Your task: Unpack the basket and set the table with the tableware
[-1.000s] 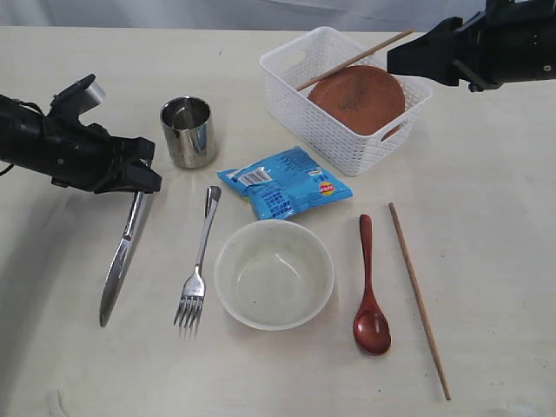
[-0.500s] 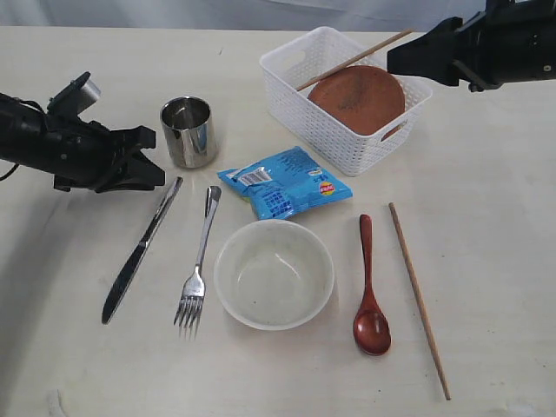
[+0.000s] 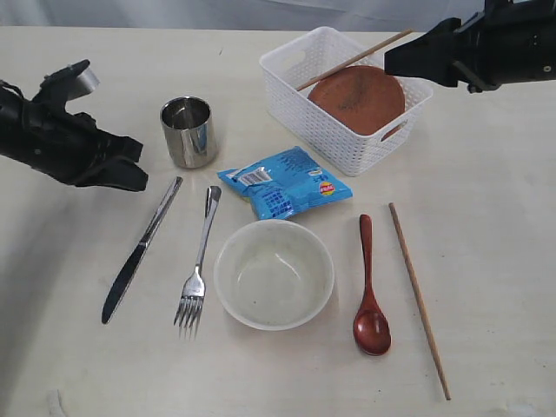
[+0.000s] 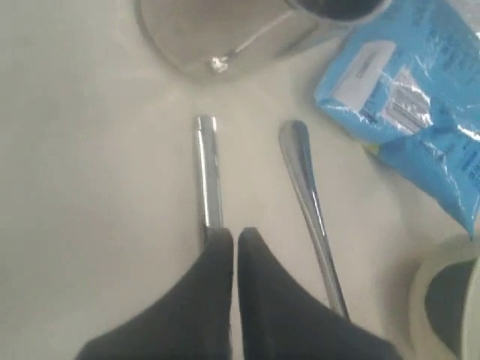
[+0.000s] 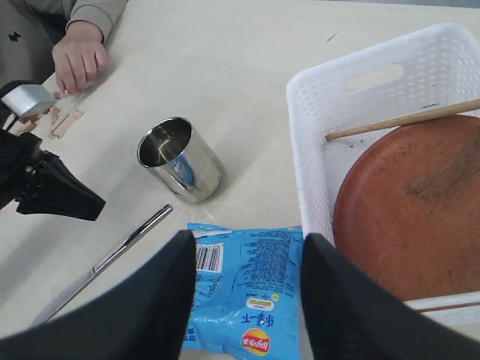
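Presently left tool (image 4: 232, 234) is closed together, empty, beside the knife (image 4: 208, 172) lying on the worktop (image 4: 90, 187); right tool (image 5: 247, 238) stands apart, empty, near the basket (image 5: 311, 150).

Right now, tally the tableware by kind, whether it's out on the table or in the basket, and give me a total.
Chopsticks: 2
Spoon: 1
Fork: 1
Knife: 1
Cup: 1
Bowl: 1
Plate: 1
Total: 8
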You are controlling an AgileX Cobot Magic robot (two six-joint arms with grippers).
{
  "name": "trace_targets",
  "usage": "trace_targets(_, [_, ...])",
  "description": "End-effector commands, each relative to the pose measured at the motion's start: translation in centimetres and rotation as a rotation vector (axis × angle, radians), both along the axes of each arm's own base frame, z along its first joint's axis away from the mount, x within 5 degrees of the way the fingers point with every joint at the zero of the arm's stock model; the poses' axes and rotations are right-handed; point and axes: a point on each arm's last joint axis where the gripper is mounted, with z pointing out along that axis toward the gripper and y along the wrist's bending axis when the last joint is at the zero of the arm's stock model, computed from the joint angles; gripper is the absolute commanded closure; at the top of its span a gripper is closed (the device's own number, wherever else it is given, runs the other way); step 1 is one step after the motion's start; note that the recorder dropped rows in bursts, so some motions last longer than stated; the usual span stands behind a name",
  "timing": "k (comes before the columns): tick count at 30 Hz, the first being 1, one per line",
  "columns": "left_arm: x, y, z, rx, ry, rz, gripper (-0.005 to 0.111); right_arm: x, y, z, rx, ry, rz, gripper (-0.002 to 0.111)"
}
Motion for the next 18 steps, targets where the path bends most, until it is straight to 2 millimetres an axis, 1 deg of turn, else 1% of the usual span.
trace_targets(1, [-1.6,0.5,1.6,0.111,0.006,0.013,0.107,-0.2,-0.1,0.2,0.003,-0.008,0.007,0.065])
trace_targets(4, [-3.0,0.2,1.0,0.220,0.016,0.063,0.107,-0.2,-0.1,0.2,0.003,-0.008,0.007,0.065])
trace_targets(8, [-4.8,-1.7,-0.1,0.336,0.068,0.036,0.107,-0.2,-0.1,0.2,0.003,-0.008,0.007,0.065])
trace_targets(11, [-5.5,-3.5,-0.4,0.390,0.070,-0.009,0.107,-0.3,0.0,0.2,0.011,-0.004,0.019,0.065])
trace_targets(13, [-5.7,-4.3,-0.5,0.421,0.061,-0.023,0.107,-0.4,0.1,0.3,0.021,0.001,0.040,0.065])
trace_targets(15, [-5.8,-4.4,-0.5,0.456,0.069,-0.001,0.107,-0.5,0.2,0.3,0.029,0.005,0.054,0.065])
trace_targets(18, [-6.1,-3.6,-0.7,0.549,0.119,0.052,0.107,-0.6,0.3,0.3,0.031,0.006,0.057,0.065])
